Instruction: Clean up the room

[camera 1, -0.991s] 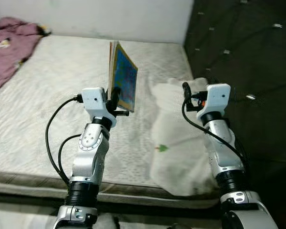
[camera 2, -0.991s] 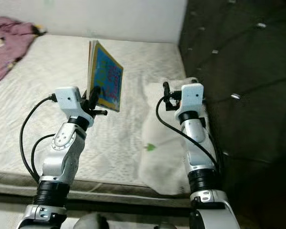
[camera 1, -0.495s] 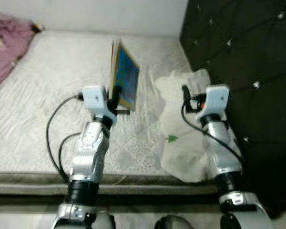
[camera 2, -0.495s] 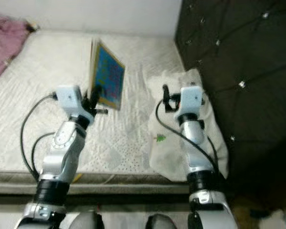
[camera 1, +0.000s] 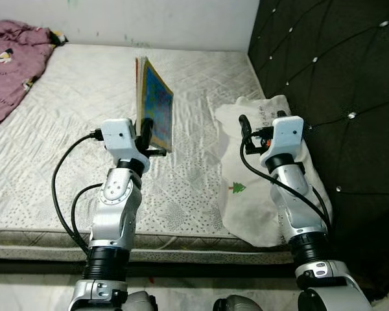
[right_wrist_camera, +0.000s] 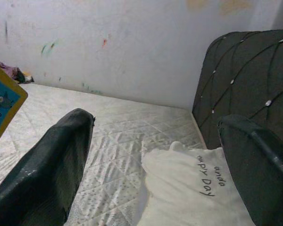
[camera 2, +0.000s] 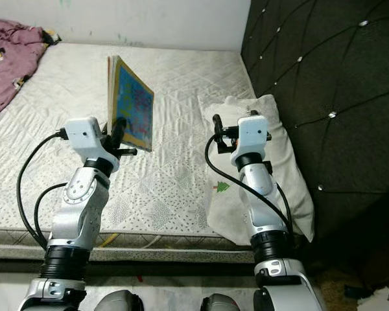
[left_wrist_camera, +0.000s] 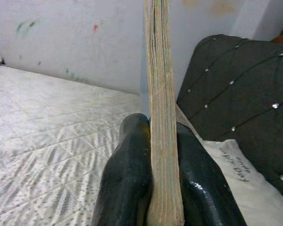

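My left gripper [camera 1: 144, 135] is shut on a thin picture book [camera 1: 154, 103] with a blue cover, held upright on its edge above the white mattress [camera 1: 71, 123]. In the left wrist view the book's [left_wrist_camera: 161, 117] page edges stand clamped between the two black fingers [left_wrist_camera: 127, 179]. Raised over a white pillow [camera 1: 272, 194] at the mattress's right side, my right gripper [camera 1: 246, 126] is open with nothing between its fingers [right_wrist_camera: 47, 174]. A corner of the book [right_wrist_camera: 2, 110] shows in the right wrist view.
A dark tufted headboard [camera 1: 337, 71] rises to the right of the pillow. A pink garment [camera 1: 10, 65] lies crumpled at the mattress's far left. A white wall [camera 1: 136, 19] stands behind the bed. The mattress's front edge [camera 1: 181, 236] runs just before my arms.
The camera has shifted back and turned, so more headboard and the bed's front edge show. The book stays clamped upright in my left gripper. The right gripper stays open.
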Robot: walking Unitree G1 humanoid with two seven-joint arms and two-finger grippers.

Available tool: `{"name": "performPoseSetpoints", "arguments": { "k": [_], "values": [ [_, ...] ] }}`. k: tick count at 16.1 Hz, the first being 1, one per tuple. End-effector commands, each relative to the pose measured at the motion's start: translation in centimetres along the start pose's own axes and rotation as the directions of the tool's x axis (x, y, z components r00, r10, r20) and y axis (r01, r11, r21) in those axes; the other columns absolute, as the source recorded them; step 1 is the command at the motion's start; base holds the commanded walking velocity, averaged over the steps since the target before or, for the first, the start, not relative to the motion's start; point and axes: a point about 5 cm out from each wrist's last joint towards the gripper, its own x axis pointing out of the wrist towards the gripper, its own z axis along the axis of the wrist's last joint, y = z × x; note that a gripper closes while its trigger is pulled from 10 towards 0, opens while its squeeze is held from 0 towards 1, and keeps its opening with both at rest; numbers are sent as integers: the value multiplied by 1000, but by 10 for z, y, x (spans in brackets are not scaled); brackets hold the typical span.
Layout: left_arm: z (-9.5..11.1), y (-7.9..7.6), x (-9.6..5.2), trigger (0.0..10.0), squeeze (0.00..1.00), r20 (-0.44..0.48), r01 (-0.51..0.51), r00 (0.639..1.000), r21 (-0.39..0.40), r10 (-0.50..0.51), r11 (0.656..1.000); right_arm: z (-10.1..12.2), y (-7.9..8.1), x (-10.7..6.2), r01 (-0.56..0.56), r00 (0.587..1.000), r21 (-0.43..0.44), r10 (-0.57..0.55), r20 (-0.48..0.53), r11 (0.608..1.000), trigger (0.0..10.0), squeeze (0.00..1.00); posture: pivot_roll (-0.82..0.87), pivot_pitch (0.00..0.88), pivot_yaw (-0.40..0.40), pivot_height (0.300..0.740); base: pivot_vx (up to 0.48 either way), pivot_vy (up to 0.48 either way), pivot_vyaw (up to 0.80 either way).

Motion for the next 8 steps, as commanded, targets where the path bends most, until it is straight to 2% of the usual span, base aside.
{"name": "performPoseSetpoints", "arguments": {
  "k": [1, 3, 8],
  "values": [
    [9, 4, -1, 10000, 0, 43, -13, 999, 22, 12, 1000, 3, 0, 0, -5, 1000, 17, 5, 6, 1000, 10000, 0, -4, 0, -30, 740, 0, 0, 0],
    [2, 13, -11, 10000, 0, 4, -35, 999, 25, 35, 999, 3, 4, -7, -24, 1000, 47, 24, 2, 999, 10000, 0, 3, 0, -32, 740, 0, 0, 0],
    [-2, 24, -30, 10000, 0, -28, -66, 997, 41, 67, 997, -2, 14, -27, -38, 999, 104, 41, -27, 994, 10000, 0, 13, 0, -29, 740, 0, 0, 0]
  ]
}}
